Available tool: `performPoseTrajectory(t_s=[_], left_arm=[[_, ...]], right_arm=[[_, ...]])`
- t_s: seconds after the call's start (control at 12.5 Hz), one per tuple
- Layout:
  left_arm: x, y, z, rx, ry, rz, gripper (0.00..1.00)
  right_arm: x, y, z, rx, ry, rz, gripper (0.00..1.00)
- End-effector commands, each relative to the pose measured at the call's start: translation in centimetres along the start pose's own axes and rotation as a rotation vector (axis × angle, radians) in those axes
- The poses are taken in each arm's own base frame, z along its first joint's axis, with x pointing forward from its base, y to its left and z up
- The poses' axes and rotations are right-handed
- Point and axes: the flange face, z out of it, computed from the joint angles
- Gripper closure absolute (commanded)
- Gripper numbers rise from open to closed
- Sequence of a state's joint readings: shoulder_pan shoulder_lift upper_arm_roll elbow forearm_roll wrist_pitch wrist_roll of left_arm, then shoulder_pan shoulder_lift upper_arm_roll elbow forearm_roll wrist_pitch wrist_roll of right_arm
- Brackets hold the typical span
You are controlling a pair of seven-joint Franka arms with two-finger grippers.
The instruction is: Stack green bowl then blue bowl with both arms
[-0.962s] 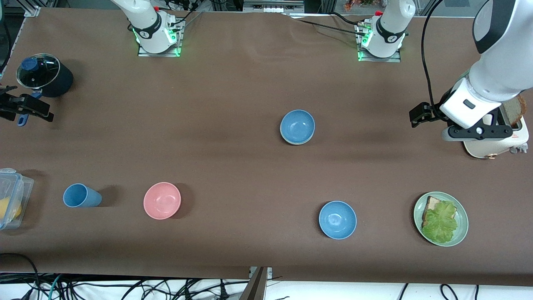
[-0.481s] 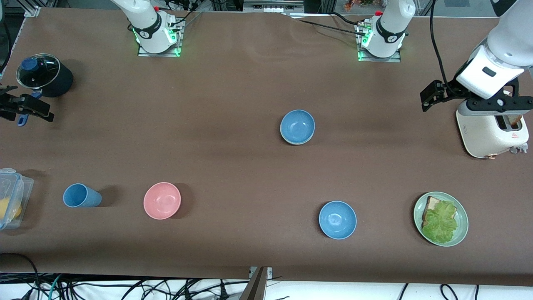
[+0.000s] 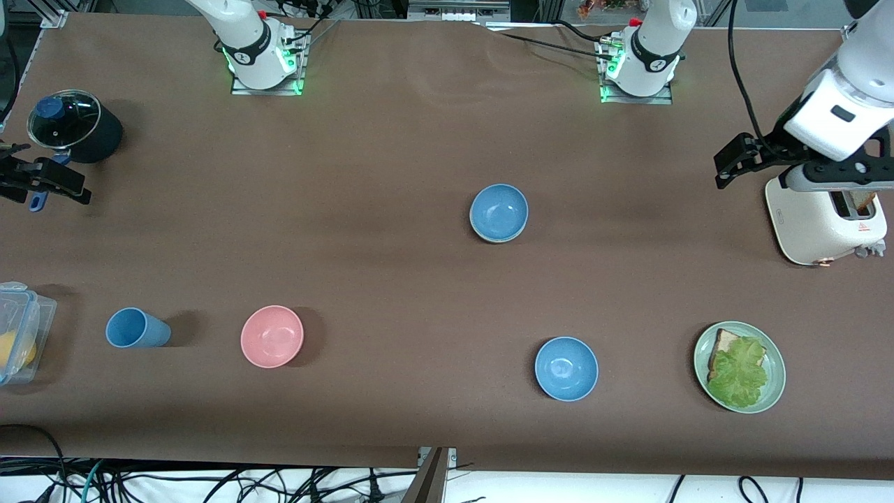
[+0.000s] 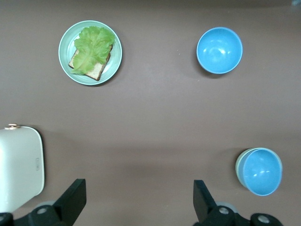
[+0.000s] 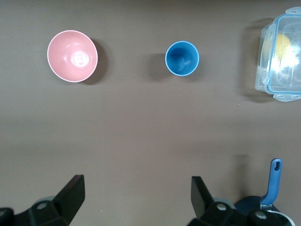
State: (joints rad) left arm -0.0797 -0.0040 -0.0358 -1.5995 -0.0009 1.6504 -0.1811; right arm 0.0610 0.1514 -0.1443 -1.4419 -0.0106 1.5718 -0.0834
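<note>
Brown table (image 3: 391, 140) carries: blue bowl (image 3: 566, 368), stacked blue-in-green bowl (image 3: 499, 213), pink bowl (image 3: 272, 336), blue cup (image 3: 136, 328), sandwich plate (image 3: 775, 381), toaster (image 3: 817, 227), lidded pot (image 3: 73, 127), clear container (image 3: 21, 332).

The green bowl (image 3: 497, 230) was mostly hidden under the blue bowl (image 3: 499, 212) sitting in it, just a thin pale rim peeking out mid-frame. At the left edge of the front view, the plastic container (image 3: 21, 328) was cut off. At the right edge, the left arm covered the top of the toaster (image 3: 817, 223).
</note>
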Motion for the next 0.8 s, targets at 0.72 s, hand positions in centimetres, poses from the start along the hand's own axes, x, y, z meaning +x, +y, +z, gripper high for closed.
performPoseTrajectory(t_s=[0.72], left_arm=[[1.2,-1.3,-0.8,-0.025,-0.016,-0.008,0.0]], right_arm=[[-0.2,0.2,-0.2,-0.004,-0.001,-0.009,0.0]])
